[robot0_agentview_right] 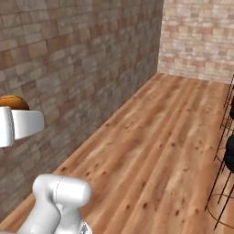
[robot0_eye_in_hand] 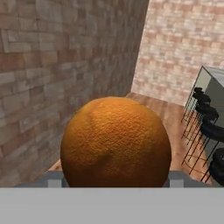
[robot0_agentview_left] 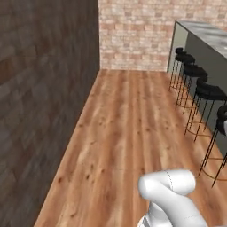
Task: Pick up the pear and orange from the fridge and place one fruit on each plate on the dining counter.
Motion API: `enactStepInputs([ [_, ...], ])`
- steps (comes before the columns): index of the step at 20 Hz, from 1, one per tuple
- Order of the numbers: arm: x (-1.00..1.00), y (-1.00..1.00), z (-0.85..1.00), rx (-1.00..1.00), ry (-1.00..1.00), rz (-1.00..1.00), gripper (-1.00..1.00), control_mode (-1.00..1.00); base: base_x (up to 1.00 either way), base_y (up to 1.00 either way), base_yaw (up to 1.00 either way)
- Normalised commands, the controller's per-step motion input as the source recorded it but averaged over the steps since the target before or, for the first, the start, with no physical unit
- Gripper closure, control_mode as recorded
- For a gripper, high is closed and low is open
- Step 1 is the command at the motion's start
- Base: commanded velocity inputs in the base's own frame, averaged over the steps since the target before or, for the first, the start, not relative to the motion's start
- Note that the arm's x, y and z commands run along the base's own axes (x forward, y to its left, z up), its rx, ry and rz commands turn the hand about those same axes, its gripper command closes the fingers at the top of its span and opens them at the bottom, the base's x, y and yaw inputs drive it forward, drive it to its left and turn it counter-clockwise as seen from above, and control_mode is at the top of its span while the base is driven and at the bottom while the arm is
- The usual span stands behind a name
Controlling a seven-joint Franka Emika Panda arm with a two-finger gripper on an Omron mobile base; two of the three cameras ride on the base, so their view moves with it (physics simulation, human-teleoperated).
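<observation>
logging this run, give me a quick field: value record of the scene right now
held item: orange, seated in the gripper close to the hand camera
orange in right base view: top of it peeks above the white hand at the left edge
dining counter: marbled top, ahead on the right
seating: black bar stools lined along the counter's side
floor: wood planks
walls: brick, one to the left, one far ahead
plates: not in view

Pitted matt skin on the orange [robot0_eye_in_hand: 116, 142], rough brick walls [robot0_agentview_right: 68, 82], grained wooden floor [robot0_agentview_left: 128, 128], marbled dining counter [robot0_agentview_left: 213, 35]
</observation>
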Motion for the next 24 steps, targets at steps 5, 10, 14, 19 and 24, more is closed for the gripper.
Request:
enactStepInputs([
  [5,0.0,0.0,0.0,0.0,0.0,0.0,1.0,1.0,0.84,0.38,-0.53],
  [10,0.0,0.0,0.0,0.0,0.0,0.0,1.0,1.0,0.78,0.45,-0.55],
  [14,0.0,0.0,0.0,0.0,0.0,0.0,1.0,1.0,0.74,0.54,-0.57],
  [19,0.0,0.0,0.0,0.0,0.0,0.0,1.0,1.0,0.75,0.55,-0.58],
  [24,0.0,0.0,0.0,0.0,0.0,0.0,1.0,1.0,0.77,0.47,-0.56],
])
